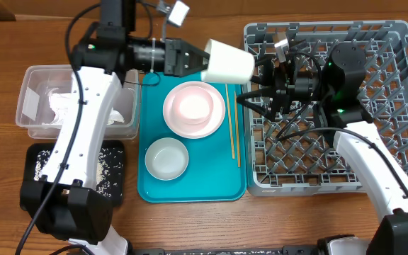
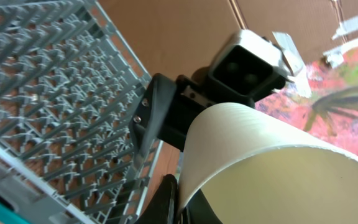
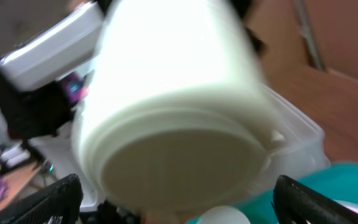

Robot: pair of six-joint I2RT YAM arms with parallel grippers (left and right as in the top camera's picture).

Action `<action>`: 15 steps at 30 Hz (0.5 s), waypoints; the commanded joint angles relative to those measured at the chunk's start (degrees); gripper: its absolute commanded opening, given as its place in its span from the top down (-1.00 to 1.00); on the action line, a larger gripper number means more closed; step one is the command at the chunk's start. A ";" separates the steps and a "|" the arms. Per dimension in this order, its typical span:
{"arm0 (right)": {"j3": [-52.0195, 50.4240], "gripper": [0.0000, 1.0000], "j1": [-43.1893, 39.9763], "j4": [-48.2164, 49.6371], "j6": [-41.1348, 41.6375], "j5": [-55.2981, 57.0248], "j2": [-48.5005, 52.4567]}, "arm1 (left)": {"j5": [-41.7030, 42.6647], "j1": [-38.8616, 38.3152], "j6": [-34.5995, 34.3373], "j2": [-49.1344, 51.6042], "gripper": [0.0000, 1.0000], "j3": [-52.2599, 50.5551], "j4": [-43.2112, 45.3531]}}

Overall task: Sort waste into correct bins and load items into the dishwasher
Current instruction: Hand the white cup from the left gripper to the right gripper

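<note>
Rack [image 1: 402, 85]: lying at the right of the table, showing no dishes among the pegs in view, with the right arm reaching over it.

Teal tray [image 1: 218, 177]: lying just left of the rack, carrying the plate [image 1: 176, 126] with the pink bowl [image 1: 193, 105] on it, the grey bowl [image 1: 166, 158] nearer the robot, and the chopsticks [image 1: 234, 124] along its right edge.

Tub [image 1: 41, 71]: sitting at far left, containing the napkin [image 1: 61, 106].

Black tray [image 1: 34, 170]: sitting nearer the robot than the tub, holding rice [image 1: 110, 170]. Judging waste sorting as done.

Left gripper [image 1: 202, 60]: clamping the cup [image 1: 227, 62] at its mouth end, holding it on its side in the air over the teal tray's far edge, base pointing toward the rack.

Right gripper [image 1: 255, 86]: standing wide, facing the cup's base from close by; contact not discernible.

Step in hand, as judged: passing the cup across for loading into the rack.

Next move calling for:
- closing the right jaws squarely on the cup wall;
- confirming that grip before loosening the left;
- turning the cup mouth-down and seating it between pegs.

Watching for slip on the smooth, tapered wall.
</note>
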 commanded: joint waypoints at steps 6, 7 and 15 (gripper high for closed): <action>1.18 -0.99 0.52 13.60 11.02 -5.18 -0.42 | 2.34 -0.02 0.85 0.61 0.92 0.35 0.44; 1.18 -1.00 0.52 13.79 11.13 -4.55 -0.42 | 2.36 -0.04 0.85 0.61 0.92 0.35 0.44; 1.18 -1.00 0.52 13.77 11.13 2.86 -0.42 | 4.33 -0.04 0.87 0.61 0.92 0.35 0.17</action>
